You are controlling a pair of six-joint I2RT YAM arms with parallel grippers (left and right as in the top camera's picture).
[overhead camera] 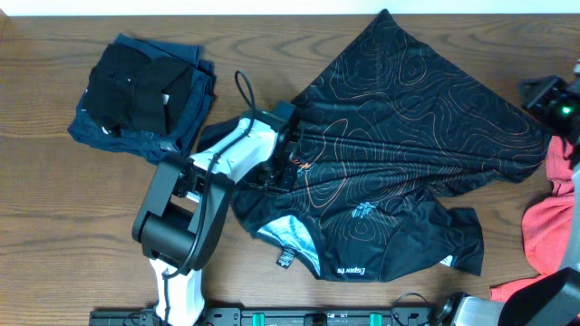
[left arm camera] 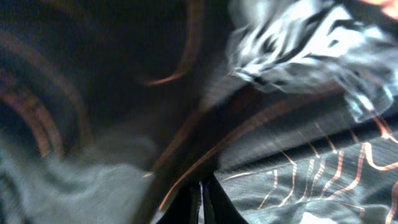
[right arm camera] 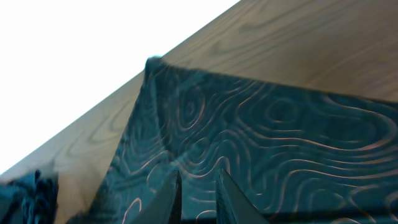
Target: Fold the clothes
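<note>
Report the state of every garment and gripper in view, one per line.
black sports shirt: unfolded, spread out and rumpled, left edge bunched
navy and black garments: folded, in a stack
coral-red garment: unfolded, crumpled
left gripper: shut on the black sports shirt's bunched edge
right gripper: open, holding nothing

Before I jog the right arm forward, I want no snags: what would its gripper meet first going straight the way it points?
Most likely the black shirt, spread right ahead of the right gripper; the wooden table shows only beyond it. Depth is unclear.
</note>
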